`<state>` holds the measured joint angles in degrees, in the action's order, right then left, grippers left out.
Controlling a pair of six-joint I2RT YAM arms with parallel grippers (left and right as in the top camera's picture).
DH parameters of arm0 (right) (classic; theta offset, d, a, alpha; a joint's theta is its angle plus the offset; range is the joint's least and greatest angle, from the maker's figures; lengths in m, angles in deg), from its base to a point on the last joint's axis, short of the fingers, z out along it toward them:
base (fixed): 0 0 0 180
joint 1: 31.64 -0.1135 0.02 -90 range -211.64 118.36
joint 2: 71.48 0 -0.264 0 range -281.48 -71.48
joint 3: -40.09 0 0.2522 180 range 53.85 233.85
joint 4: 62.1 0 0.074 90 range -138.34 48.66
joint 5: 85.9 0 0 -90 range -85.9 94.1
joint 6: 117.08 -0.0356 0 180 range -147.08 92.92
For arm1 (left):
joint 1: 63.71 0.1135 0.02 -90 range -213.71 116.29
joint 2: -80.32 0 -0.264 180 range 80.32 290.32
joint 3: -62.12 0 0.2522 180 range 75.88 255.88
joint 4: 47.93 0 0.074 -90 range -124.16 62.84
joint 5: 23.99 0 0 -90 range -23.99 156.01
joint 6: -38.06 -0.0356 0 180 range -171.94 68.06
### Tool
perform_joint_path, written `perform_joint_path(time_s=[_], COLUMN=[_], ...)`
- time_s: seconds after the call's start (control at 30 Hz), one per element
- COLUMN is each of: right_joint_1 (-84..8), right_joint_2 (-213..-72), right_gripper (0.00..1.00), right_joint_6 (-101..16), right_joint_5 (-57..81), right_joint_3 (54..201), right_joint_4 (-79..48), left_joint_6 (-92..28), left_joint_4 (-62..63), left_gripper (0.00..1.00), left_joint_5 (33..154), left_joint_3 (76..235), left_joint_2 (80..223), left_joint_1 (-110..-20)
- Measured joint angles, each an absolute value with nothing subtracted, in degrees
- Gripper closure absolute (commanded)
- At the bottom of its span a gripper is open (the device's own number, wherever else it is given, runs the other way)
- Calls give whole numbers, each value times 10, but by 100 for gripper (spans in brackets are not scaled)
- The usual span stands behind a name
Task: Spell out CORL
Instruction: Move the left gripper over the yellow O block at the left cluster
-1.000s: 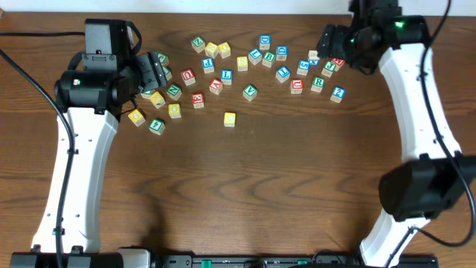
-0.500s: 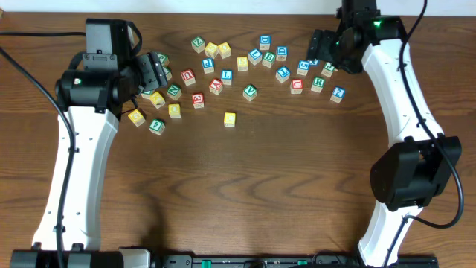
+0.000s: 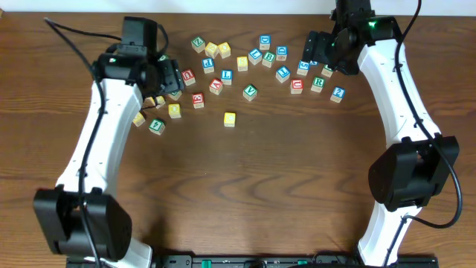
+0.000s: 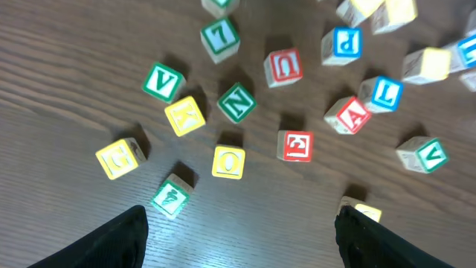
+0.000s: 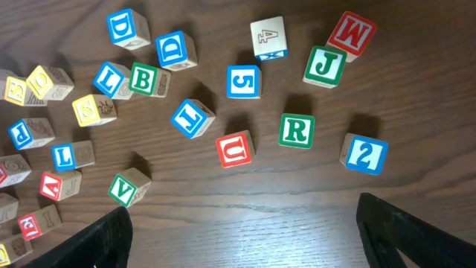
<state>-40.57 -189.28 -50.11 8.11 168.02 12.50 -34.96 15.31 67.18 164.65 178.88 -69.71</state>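
Note:
Several lettered wooden blocks lie scattered along the far side of the table. A yellow O block (image 4: pixel 227 161) lies just ahead of my left gripper (image 4: pixel 242 223), which is open and empty above the wood. The yellow O block also shows in the overhead view (image 3: pixel 174 110). A green R block (image 5: pixel 296 129) and a blue L block (image 5: pixel 70 155) lie ahead of my right gripper (image 5: pixel 242 216), also open and empty. Overhead, the R block (image 3: pixel 318 82) is right of centre and the L block (image 3: pixel 226 76) is in the middle. I cannot pick out a C block.
A lone yellow block (image 3: pixel 229 118) sits nearest the table's middle. Near the left gripper are a yellow K (image 4: pixel 184 115), green N (image 4: pixel 236 103) and green V (image 4: pixel 163 82). Near the right gripper are a red U (image 5: pixel 235 149) and blue 2 (image 5: pixel 366 154).
My left arm has swung right and forward, its gripper now over the left cluster of blocks. My right gripper has shifted slightly left over the right cluster. No block has moved.

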Motion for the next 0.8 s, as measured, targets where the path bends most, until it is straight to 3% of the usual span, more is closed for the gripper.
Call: perform_joint_path(time_s=[0.8], right_joint_1=[-407], right_joint_2=[-1893], right_gripper=[7], right_joint_6=[-501], right_joint_5=[81], right_joint_3=[1680], right_joint_4=[140], left_joint_6=[-355], left_joint_4=[183], left_gripper=[20], left_joint_5=[672], left_joint_3=[1645], left_joint_2=[1826], left_joint_1=[-697])
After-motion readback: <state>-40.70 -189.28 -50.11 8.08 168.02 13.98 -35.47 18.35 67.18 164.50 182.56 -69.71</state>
